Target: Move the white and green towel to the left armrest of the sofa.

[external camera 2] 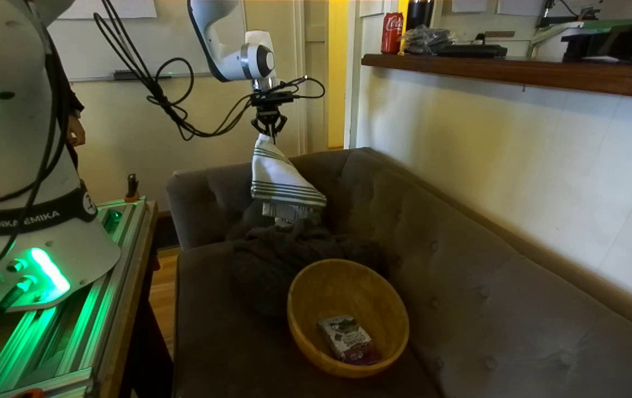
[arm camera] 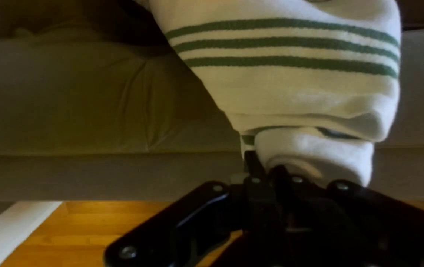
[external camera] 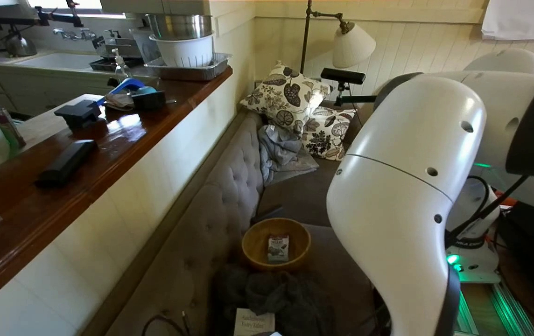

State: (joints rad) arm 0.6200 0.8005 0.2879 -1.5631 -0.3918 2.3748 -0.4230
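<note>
both exterior views overlook the sofa, the wrist view closer.

Your Franka Emika Panda arm reaches outward, wrist above; your Robotiq gripper hangs beneath it, pointing downward, fingers set in a close pinch.

A homelike living room meets a kitchen, where a wooden counter divides a tufted sofa, leaf-print cushions and a shaded lamp from a sink and wall faucet. In an exterior view, a whiteboard and a robot arm lend a laboratory note.
</note>
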